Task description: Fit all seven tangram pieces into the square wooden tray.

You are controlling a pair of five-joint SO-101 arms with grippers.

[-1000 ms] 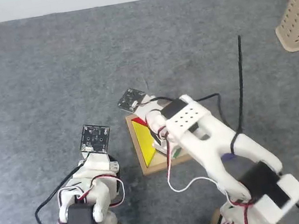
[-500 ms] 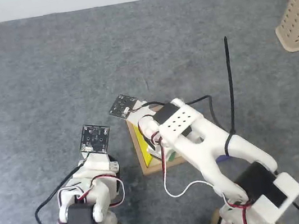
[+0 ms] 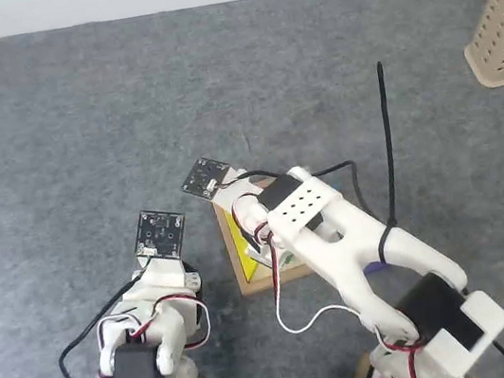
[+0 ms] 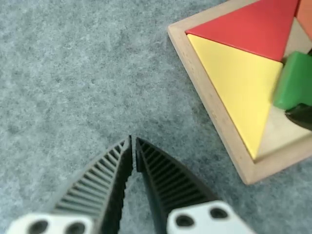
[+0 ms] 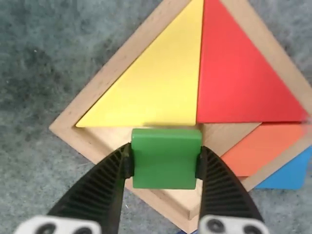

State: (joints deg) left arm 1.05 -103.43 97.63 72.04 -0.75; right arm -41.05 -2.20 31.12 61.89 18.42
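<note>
Although the grey carpeted table (image 3: 77, 111) and the left arm (image 3: 148, 349) look as they did a second ago, the right arm (image 3: 356, 240) has swung to the left in the high view over the square wooden tray (image 5: 66, 127). It has held there for the last half second. The pale-rimmed tray lies between the two arms. A large yellow triangle (image 5: 156, 92) and a large red triangle (image 5: 236, 83) lie flat in it, edge to edge, with an orange piece (image 5: 265, 146) beside the red. A blue piece (image 5: 287, 175) shows just past the rim. The right gripper (image 5: 163, 158) is clamped on a green tangram piece (image 5: 165, 146) over bare tray floor, just beside the yellow triangle. The left gripper (image 4: 132, 146) is closed on nothing, above the carpet near a tray corner.
</note>
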